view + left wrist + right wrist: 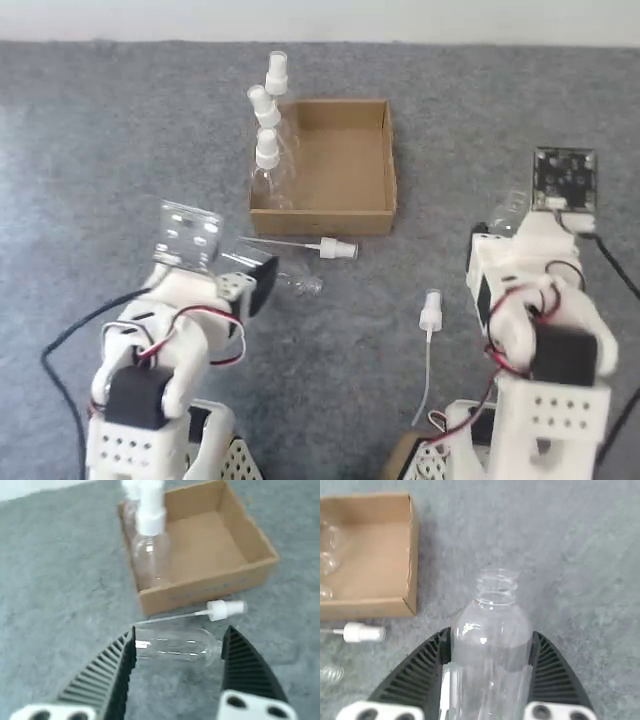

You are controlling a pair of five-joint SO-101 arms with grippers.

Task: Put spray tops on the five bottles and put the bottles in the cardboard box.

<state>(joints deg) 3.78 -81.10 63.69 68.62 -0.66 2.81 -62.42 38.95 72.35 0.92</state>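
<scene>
The cardboard box (385, 165) stands at the middle back. Three clear bottles with white spray tops (268, 150) stand along its left wall, one of them (149, 545) close in the left wrist view. A bare clear bottle (172, 647) lies on its side on the carpet in front of the box, with my left gripper (180, 635) open and a finger at each end of it. Just beyond it lies a loose spray top (338, 249) with its long tube. My right gripper (491, 637) is shut on an uncapped bottle (492, 630), neck pointing away, right of the box (375, 555).
A second loose spray top (431, 312) with its tube lies on the grey carpet between the two arms. The box's right half is bare cardboard. Open carpet lies left of the box and at the far right.
</scene>
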